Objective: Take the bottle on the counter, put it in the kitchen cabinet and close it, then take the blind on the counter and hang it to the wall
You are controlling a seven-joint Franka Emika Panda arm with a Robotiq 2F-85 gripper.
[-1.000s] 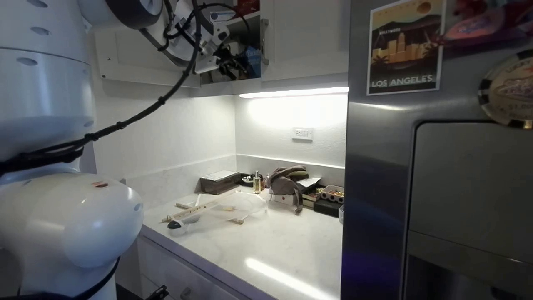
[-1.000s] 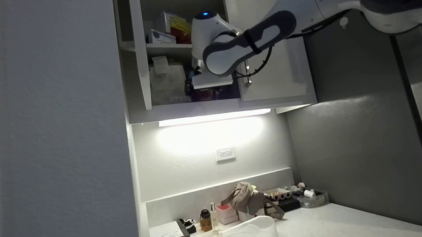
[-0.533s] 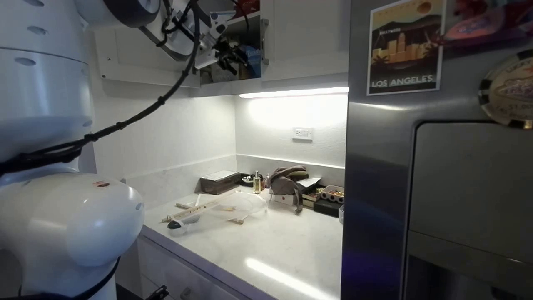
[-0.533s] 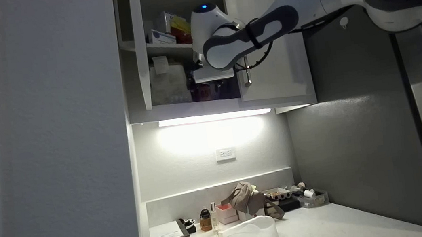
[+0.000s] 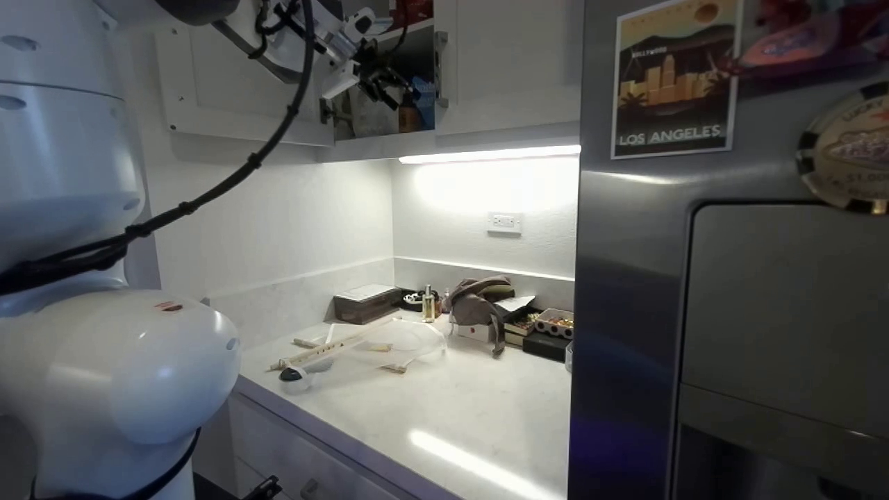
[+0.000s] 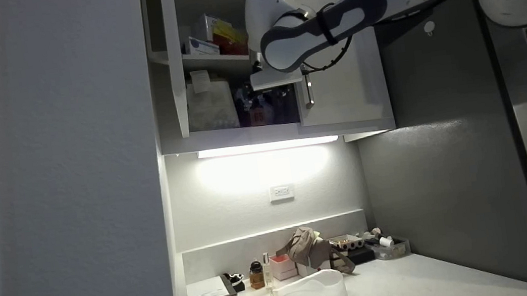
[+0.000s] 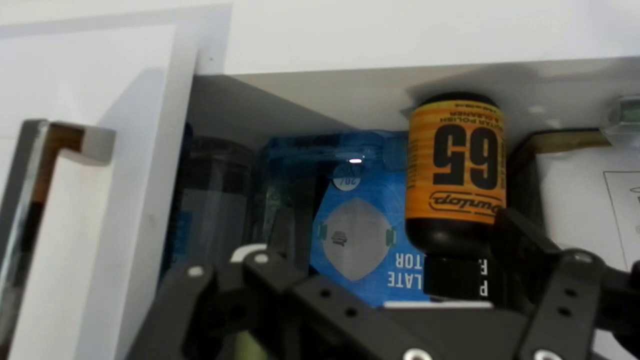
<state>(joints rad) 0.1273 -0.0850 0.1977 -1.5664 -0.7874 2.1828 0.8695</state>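
The bottle (image 7: 457, 160), dark with an orange "65" label and black cap, stands upright on the lower shelf of the kitchen cabinet (image 6: 231, 137). It also shows in both exterior views (image 5: 410, 117) (image 6: 257, 114). My gripper (image 7: 397, 232) is open in front of the bottle's cap. One finger overlaps the bottle's edge in the wrist view; I cannot tell if it touches. The gripper also shows at the cabinet opening (image 5: 385, 87). The left cabinet door (image 6: 178, 77) is open. The pale blind (image 5: 410, 339) lies on the white counter (image 5: 472, 403). The wall (image 5: 451, 229) is behind.
Inside the cabinet are a blue mask package (image 7: 360, 240) and a pale container (image 6: 212, 104). The right door (image 6: 335, 72) with its bar handle is shut beside the arm. An amber bottle (image 6: 257, 275), a grey-brown cloth (image 6: 307, 248) and boxes stand along the counter's back.
My gripper has risen and drawn back from the cabinet, leaving the bottle standing on the shelf and more of it visible. The blind and counter items have not moved.
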